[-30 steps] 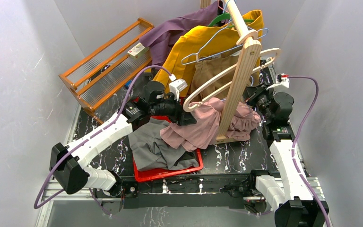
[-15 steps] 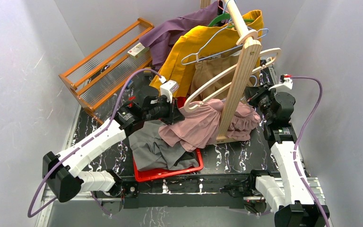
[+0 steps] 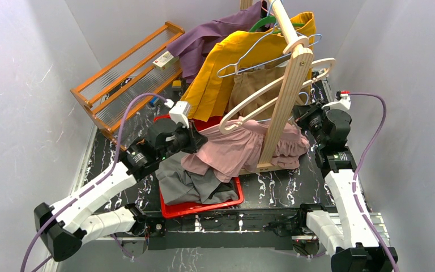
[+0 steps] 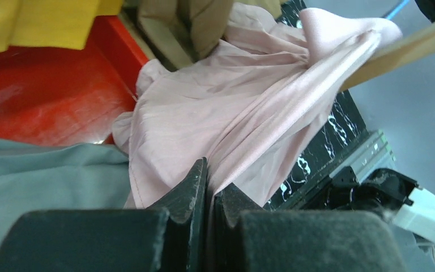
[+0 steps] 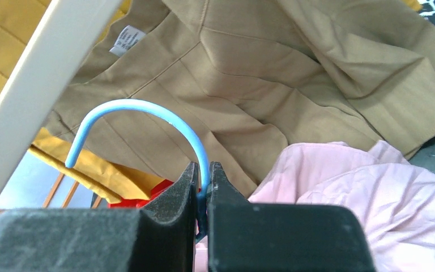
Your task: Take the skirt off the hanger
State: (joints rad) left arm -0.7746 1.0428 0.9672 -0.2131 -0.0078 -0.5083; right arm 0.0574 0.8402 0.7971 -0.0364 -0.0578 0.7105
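Observation:
The pink skirt (image 3: 238,150) drapes from the red tray to the foot of the wooden post, stretched out toward the left. My left gripper (image 3: 199,143) is shut on a fold at its left end; the left wrist view shows the pink cloth (image 4: 232,102) pinched tight in the gripper (image 4: 212,178). The hanger is thin blue wire. In the right wrist view its hook (image 5: 147,107) curves up out of my right gripper (image 5: 203,170), which is shut on the wire, with the skirt (image 5: 345,187) bunched beside it. From above, the right gripper (image 3: 303,116) sits to the right of the post.
A grey garment (image 3: 184,178) lies in the red tray (image 3: 204,207). The slanted wooden post (image 3: 286,96) carries a cream hanger (image 3: 260,99) and yellow (image 3: 226,62), tan (image 3: 255,85) and purple (image 3: 209,37) garments. A wooden shelf rack (image 3: 124,73) leans at back left.
My left gripper closed on the skirt's edge and drew back to the left, pulling the pink cloth out longer. The right gripper kept its hold on the hanger and stayed put.

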